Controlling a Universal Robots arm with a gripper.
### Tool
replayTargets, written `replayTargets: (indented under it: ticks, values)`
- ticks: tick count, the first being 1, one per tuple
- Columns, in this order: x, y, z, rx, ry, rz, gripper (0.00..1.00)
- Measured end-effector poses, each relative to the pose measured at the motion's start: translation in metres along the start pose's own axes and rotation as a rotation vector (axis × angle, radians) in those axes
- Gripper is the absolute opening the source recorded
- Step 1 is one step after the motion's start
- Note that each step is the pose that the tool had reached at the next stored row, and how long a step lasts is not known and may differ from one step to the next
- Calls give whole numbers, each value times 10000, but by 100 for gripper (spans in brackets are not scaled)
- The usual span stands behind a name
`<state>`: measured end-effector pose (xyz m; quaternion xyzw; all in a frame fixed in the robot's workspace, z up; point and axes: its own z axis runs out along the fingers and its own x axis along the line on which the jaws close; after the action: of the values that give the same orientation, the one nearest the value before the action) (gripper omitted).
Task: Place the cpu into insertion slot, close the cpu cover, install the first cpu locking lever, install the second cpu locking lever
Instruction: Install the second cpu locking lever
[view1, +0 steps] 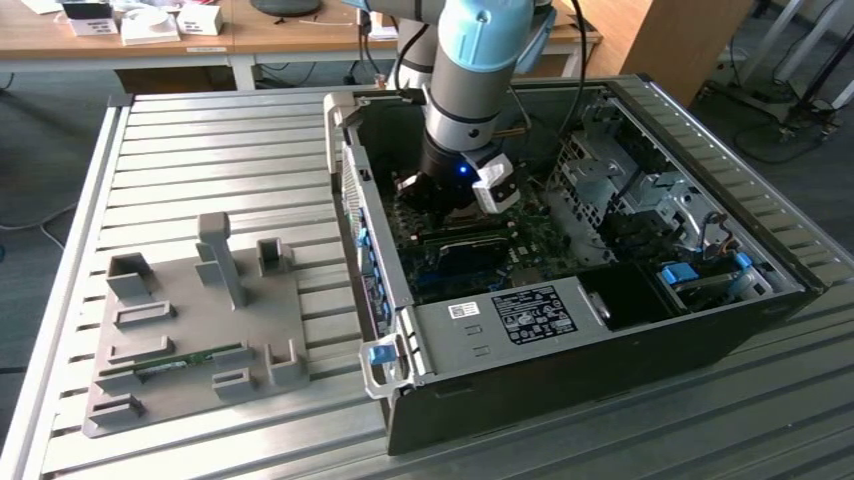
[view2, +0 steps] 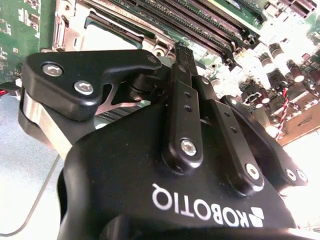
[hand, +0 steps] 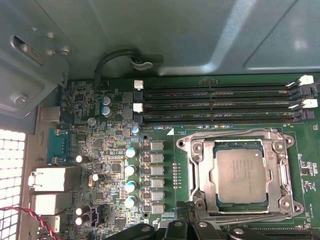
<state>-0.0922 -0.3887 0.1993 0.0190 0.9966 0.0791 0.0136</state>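
Black three-link claw (view2: 177, 52), catalogued from the second wrist view: fingers drawn together into a clenched stance, tips meeting over the motherboard with nothing seen between them. White lettering runs across the claw's palm housing; further print not transcribed.

Arm: pale blue and grey jointed robot arm (view1: 478, 60), reaching down into an open computer case (view1: 561, 330) in the exterior view, with a blue light lit at its wrist.

Cpu (hand: 240, 175): silvery-grey square, seated in the socket on the green motherboard (hand: 100, 150), first wrist view. Faint print on its top, too small to read.

Cpu cover (hand: 200, 165): metal frame plate lying flat around the cpu, its window showing the chip's top.

Memory slots (hand: 215, 105): long dark rows with white end clips, just beside the socket.

Label (view1: 534, 312): black panel with white print on the grey housing inside the case, illegible; a small white sticker (view1: 463, 310) beside it.

Fixture (view1: 200, 330): grey moulded tray with upright posts and pockets, to the exterior view's left of the case, a green memory stick (view1: 167, 365) lying in it.

Surface: ribbed metal table (view1: 200, 160).

Room: wooden desk (view1: 267, 40) behind, bearing small white boxes (view1: 147, 25); grey floor.
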Motion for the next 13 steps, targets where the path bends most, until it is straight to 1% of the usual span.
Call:
replayTargets:
  ticks: [10, 13]
  values:
    - [1, -12, 1, -142, 1, 4, 11]
    - [3, -16, 5, -163, -3, 4, 11]
